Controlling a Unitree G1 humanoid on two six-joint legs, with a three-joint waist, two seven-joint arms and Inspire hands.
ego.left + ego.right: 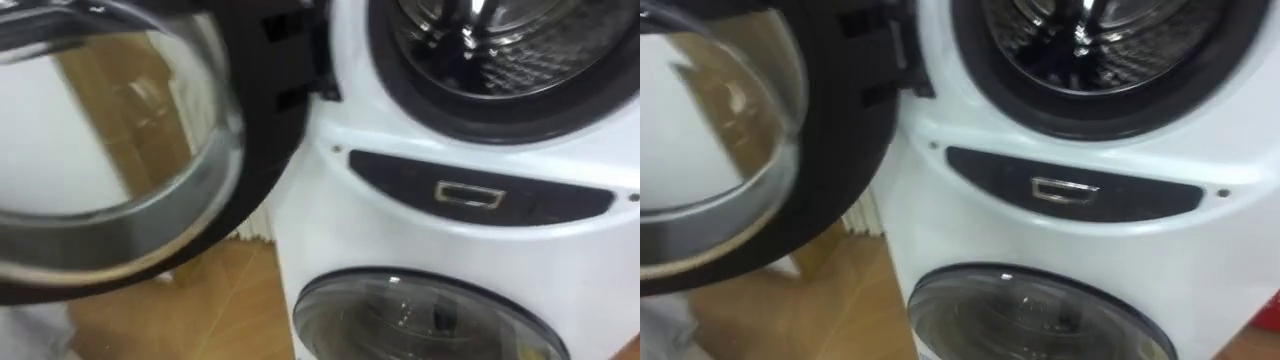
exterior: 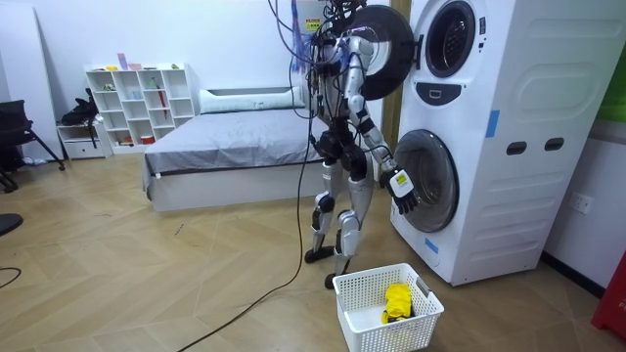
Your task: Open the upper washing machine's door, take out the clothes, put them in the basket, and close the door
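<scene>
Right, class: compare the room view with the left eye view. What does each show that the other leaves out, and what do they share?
Room view: the robot standing at the stacked machines, its right hand hanging by the lower door. There is also a white basket on the floor with something yellow inside, a bed and a shelf.

Left eye view: close up, the upper drum's perforated metal wall and a small display on the dark panel.

Both: the upper door swung open, the lower door shut.

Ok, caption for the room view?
Robot facing stacked washing machines, upper door open, right hand hanging by the lower door, white basket with a yellow item inside it.
</scene>
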